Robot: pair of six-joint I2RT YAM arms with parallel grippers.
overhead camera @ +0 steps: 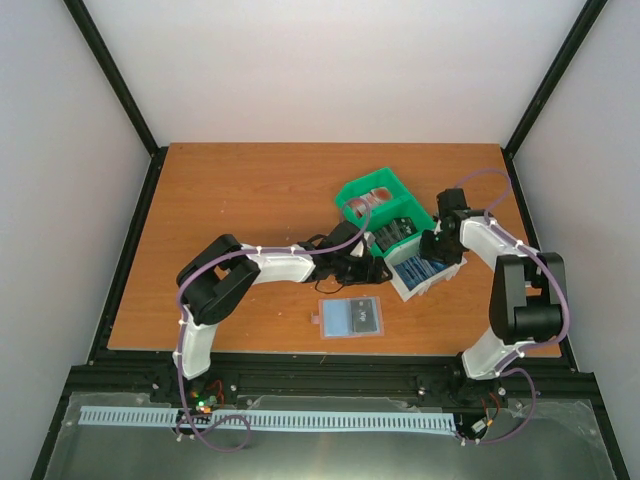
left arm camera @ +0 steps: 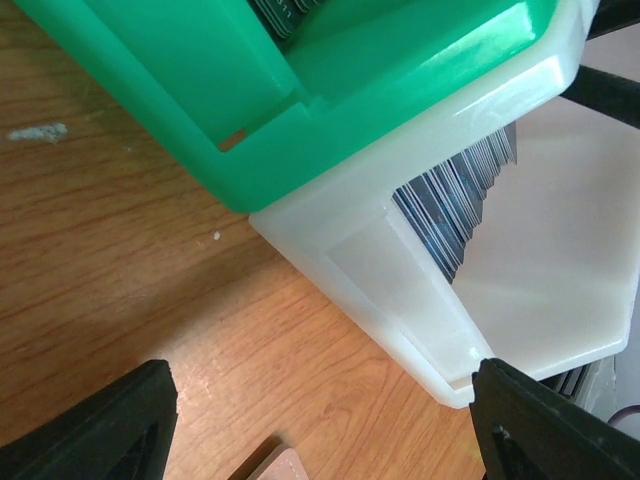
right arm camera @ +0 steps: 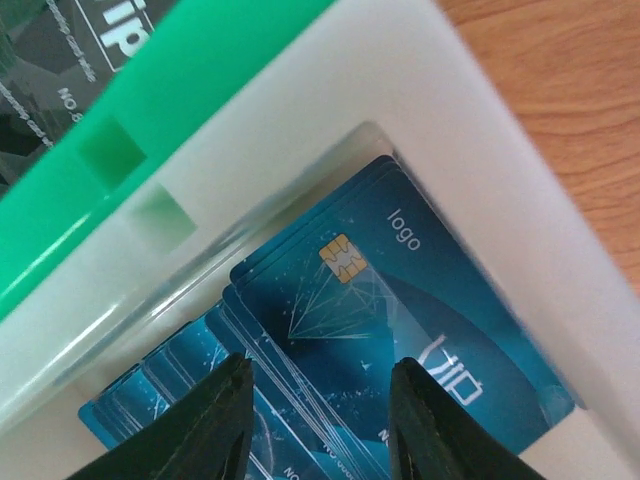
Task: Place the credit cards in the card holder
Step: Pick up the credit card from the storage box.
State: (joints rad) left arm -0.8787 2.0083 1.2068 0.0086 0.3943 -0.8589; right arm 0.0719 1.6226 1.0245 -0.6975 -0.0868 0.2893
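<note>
The card holder [overhead camera: 349,318] lies open on the table, grey-blue inside up, with a dark card [overhead camera: 367,316] on its right half. Its tan corner shows in the left wrist view [left arm camera: 282,467]. Blue credit cards [right arm camera: 400,300] lie fanned in the white end compartment [overhead camera: 418,272] of the tray. My right gripper [right arm camera: 320,420] is open, its fingers just above the top blue cards; in the top view it [overhead camera: 432,250] hangs over that compartment. My left gripper [left arm camera: 320,430] is open and empty above bare table, beside the tray's white corner [left arm camera: 400,290], between tray and card holder [overhead camera: 365,265].
The green-and-white compartment tray [overhead camera: 352,190] stands at an angle mid-right. Red-and-white cards [overhead camera: 368,205] and dark cards [overhead camera: 396,232] fill its green compartments. The two arms nearly meet at the tray's near end.
</note>
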